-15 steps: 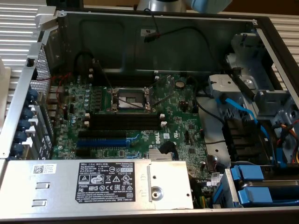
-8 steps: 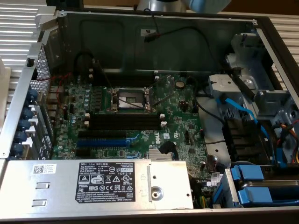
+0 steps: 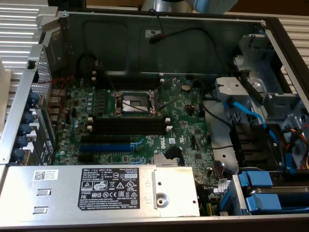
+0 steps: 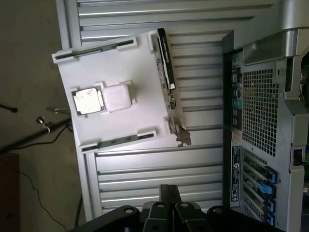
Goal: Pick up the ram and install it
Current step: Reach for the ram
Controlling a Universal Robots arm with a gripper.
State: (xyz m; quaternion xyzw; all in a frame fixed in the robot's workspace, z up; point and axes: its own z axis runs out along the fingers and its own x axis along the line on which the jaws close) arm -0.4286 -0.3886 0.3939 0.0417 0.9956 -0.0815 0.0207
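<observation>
Lying along one edge of the tray (image 4: 123, 63), beside the case (image 4: 265, 96), the ram (image 4: 165, 63) looks light, stiff, fragile (best pinched across its flat faces, mid-length); the claw (image 4: 168, 189), pressed together and empty, hangs apart from it.

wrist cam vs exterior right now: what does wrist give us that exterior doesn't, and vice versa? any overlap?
Wrist view: the ram lying along one edge of a white tray, a silver chip mid-tray, and the end effector, shut, empty, apart from the ram.
Exterior view: inside the computer case, the motherboard, black slots that look empty, blue slot, power supply.
Both: the computer case, seen from its back in the wrist view, and the ribbed metal table.
</observation>
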